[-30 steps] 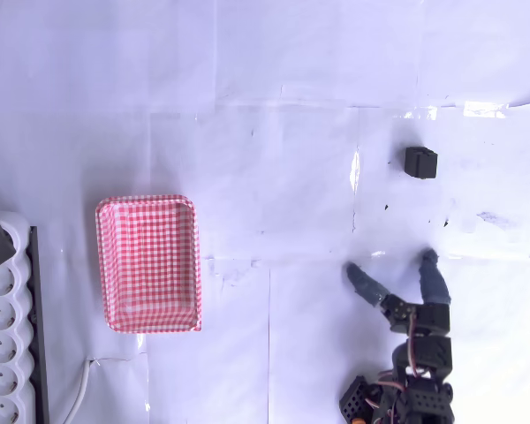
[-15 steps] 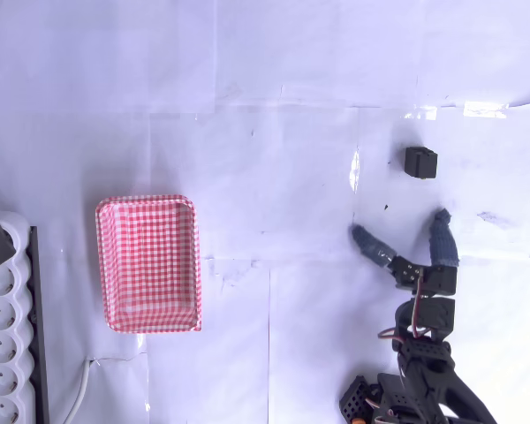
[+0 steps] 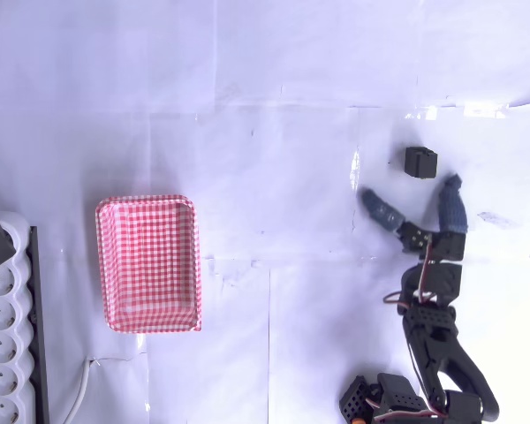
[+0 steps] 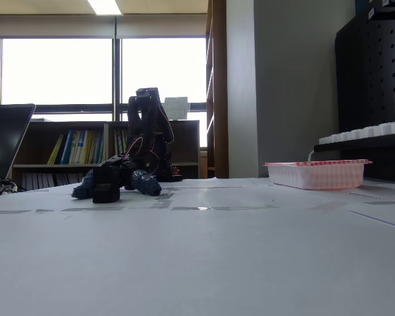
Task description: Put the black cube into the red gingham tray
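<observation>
Fingers (image 3: 450, 199) spread wide, the gripper (image 3: 411, 196) lines up just short of the black cube (image 3: 420, 162) near the table's right edge; the red gingham tray (image 3: 148, 263) waits well apart, leftward.

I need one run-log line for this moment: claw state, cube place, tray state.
claw: open, just below cube in overhead view | black cube: on table, not gripped | red gingham tray: far left, holds nothing

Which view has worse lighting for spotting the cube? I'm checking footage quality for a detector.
Fixed view: bright windows backlight the scene, so the black cube and gripper merge into one dark silhouette. Overhead view: even light; the black cube stands out crisply on the white table, with small glare streaks on its covering.
</observation>
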Controlling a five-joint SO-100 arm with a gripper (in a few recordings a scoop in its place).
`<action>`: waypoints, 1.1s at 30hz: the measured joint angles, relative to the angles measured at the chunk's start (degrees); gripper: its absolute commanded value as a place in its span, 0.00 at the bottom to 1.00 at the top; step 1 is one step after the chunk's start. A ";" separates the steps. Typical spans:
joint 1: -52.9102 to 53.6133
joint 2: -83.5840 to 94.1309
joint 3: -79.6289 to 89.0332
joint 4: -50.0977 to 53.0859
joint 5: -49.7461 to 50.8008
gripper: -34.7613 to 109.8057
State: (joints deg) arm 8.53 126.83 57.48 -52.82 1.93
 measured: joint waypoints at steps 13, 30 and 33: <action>-1.76 4.57 8.61 2.46 -1.41 0.63; -3.43 9.32 16.35 2.81 -1.58 0.60; -3.96 9.40 17.23 3.25 -1.58 0.60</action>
State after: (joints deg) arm 4.57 136.23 74.71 -49.57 0.35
